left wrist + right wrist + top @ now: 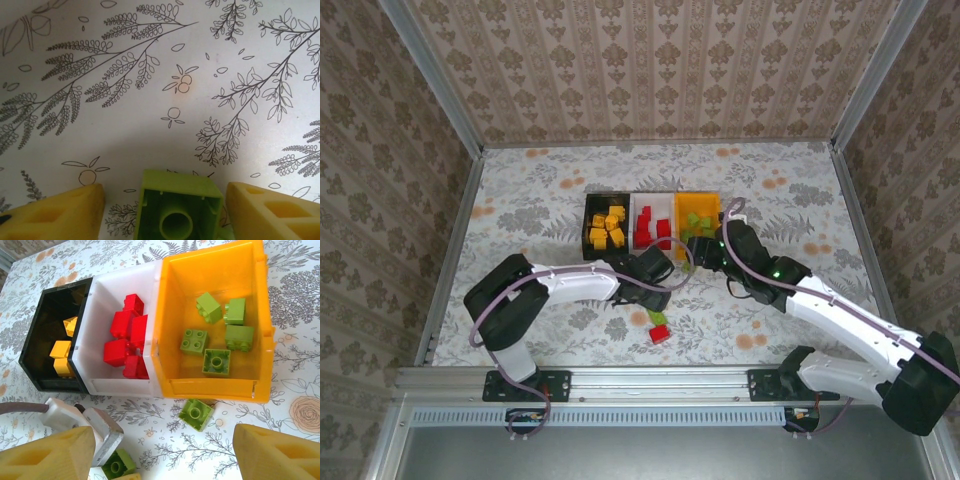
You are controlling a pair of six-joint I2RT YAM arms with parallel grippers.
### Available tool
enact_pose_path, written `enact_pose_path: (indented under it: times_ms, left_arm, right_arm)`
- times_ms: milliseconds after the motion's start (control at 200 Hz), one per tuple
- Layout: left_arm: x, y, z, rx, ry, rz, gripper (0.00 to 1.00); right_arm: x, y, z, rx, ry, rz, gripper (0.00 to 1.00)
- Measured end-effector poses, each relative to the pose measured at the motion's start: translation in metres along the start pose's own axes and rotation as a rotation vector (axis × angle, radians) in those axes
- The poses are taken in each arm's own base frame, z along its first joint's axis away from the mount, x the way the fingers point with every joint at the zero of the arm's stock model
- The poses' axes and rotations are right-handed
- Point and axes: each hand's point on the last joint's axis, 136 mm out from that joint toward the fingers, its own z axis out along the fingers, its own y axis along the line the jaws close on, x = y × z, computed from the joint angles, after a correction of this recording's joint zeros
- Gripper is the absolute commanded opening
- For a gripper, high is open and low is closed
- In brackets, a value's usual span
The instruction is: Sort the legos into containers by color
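Note:
Three containers stand side by side: the black bin (603, 225) (52, 335) with yellow legos (60, 349), the white bin (653, 222) (117, 290) with red legos (127, 337), and the orange bin (698, 215) (215, 385) with several green legos (216, 361). My left gripper (658, 280) (165, 195) stands open around an upturned green lego (180, 210) on the table, with a gap on its left side. My right gripper (703, 250) (165, 460) hangs open before the bins, holding nothing. Another green lego (196, 413) lies in front of the orange bin.
A green brick (660, 320) and a red brick (660, 335) lie near the table's front edge. The left gripper's white body (82, 427) sits close to my right gripper's left finger (50, 455). Patterned walls enclose the table.

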Motion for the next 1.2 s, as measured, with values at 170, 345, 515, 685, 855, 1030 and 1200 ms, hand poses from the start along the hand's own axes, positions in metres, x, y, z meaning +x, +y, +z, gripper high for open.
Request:
enact_pose_path:
  times_ms: [170, 345, 515, 685, 855, 1030, 1200]
  left_arm:
    - [0.000, 0.002, 0.000, -0.016, -0.001, 0.017, 0.45]
    - [0.001, 0.000, -0.001, -0.020, 0.000, 0.030, 0.39]
    - [-0.010, -0.004, -0.011, -0.009, -0.022, 0.033, 0.38]
    - [-0.059, -0.024, -0.041, 0.057, -0.136, 0.035, 0.36]
    - [-0.131, -0.043, -0.072, 0.138, -0.272, 0.024, 0.36]
    - [-0.203, -0.047, -0.063, 0.172, -0.346, 0.004, 0.37]
    - [-0.231, -0.033, -0.023, 0.152, -0.309, -0.016, 0.54]
  right_arm:
    - [0.000, -0.003, -0.002, 0.002, -0.006, 0.007, 0.75]
    - [0.000, -0.012, -0.006, 0.018, -0.021, 0.026, 0.75]
    - [-0.002, -0.029, -0.019, 0.060, -0.060, 0.053, 0.75]
    - [0.000, -0.055, -0.036, 0.130, -0.111, 0.100, 0.75]
    - [0.006, -0.074, -0.044, 0.180, -0.127, 0.125, 0.75]
    - [0.014, -0.080, -0.042, 0.202, -0.108, 0.125, 0.75]
    - [0.020, -0.083, -0.039, 0.211, -0.088, 0.121, 0.75]
